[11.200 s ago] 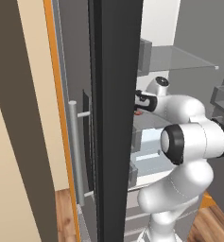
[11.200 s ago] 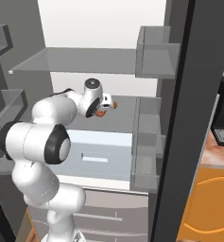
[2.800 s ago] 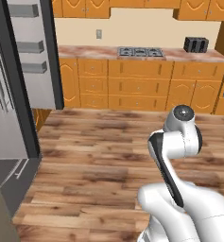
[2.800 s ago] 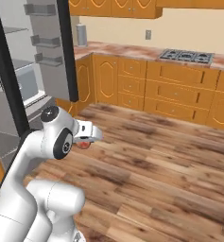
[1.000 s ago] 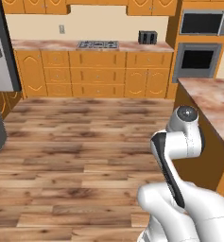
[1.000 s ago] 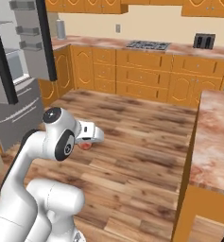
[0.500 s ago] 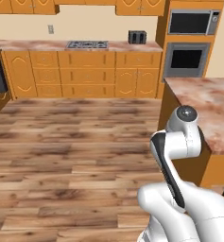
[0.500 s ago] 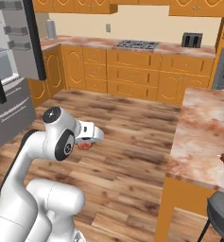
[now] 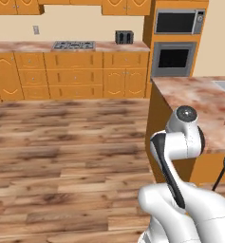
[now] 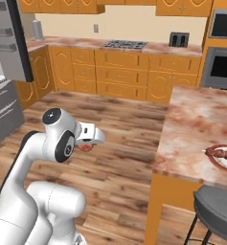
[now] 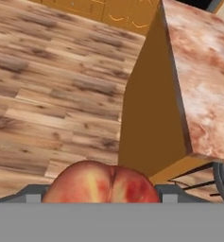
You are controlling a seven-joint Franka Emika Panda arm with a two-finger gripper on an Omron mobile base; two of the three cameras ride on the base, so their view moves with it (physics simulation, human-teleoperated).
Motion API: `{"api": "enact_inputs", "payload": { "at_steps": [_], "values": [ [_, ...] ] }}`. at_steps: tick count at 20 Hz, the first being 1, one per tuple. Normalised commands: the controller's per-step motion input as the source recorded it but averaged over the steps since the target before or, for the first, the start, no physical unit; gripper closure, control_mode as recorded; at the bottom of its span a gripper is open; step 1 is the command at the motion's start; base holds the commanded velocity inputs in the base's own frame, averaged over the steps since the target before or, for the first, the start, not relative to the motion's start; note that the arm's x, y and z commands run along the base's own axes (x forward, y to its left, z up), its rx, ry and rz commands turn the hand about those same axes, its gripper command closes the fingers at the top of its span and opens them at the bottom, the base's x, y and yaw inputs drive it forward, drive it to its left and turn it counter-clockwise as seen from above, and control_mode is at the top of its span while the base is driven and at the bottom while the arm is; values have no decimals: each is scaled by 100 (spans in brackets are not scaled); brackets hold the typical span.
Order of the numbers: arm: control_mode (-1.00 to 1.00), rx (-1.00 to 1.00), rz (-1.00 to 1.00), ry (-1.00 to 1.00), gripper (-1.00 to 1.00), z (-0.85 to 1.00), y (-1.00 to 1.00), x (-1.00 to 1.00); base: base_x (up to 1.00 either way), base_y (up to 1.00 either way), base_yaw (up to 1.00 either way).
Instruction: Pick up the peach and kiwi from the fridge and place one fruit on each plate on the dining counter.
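Peach point(image 11: 100, 182) clamped in my gripper point(image 10: 88, 143), rolling toward dining counter point(image 10: 201, 129); next: reach red-rimmed plate point(image 10: 226, 156) on it.

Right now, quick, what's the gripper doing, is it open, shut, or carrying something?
Gripper: shut on the peach, carried above the wood floor beside the dining counter.

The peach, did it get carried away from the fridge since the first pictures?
Yes. The peach, clamped in the gripper, was inside the fridge earlier; now the fridge stands far off at the left and the dining counter is close by.
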Motion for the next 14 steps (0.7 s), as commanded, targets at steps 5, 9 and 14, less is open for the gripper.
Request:
{"api": "enact_inputs", "payload": {
  "at_steps": [5, 9, 14],
  "values": [
    [100, 0, 0, 0, 100, 0, 0, 0, 16, -55, -11],
    [100, 0, 0, 0, 100, 0, 0, 0, 25, -54, -9],
    [100, 0, 0, 0, 100, 0, 0, 0, 36, -47, -7]
  ]
}}
